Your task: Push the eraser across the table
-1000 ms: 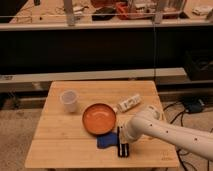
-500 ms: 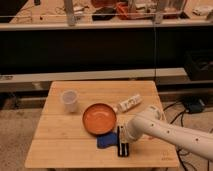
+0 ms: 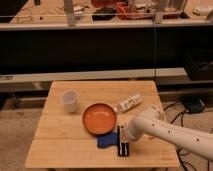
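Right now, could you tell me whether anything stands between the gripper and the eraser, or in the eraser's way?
Nothing between them: the gripper is at the eraser, near the table's front edge. A blue pad lies right beside it, the bowl just behind.

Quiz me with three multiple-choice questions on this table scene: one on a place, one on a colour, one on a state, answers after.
1. Where on the table is the eraser? A) far left corner B) near the front edge, right of the blue pad C) middle of the back edge
2. The bowl is: A) green B) white C) orange
3. The gripper, down at the eraser, is: A) shut B) wide open C) gripping the bowl
B, it lies beside the pad at the front; C, plainly orange; A, its fingers are closed at the eraser.
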You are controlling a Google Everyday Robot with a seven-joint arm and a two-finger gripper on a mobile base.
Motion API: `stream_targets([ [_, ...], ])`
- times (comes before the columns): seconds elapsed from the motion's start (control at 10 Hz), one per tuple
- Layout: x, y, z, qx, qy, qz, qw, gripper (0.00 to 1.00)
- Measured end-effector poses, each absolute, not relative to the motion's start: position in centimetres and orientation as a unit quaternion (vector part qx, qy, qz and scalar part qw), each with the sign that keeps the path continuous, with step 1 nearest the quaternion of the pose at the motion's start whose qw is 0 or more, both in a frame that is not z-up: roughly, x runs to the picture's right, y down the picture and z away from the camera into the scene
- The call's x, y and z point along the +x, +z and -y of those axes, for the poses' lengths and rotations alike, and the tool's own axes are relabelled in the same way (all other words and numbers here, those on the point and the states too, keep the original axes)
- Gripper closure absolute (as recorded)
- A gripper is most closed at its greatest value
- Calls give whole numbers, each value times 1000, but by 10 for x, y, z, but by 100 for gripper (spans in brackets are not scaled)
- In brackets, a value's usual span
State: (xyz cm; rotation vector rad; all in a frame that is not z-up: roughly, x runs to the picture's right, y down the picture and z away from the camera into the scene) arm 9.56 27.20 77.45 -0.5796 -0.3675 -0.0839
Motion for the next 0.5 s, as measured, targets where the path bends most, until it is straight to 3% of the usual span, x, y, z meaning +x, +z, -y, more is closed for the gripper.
stream_targets([
  [0.5,98,775,-269,-283,-37,182,941,100],
])
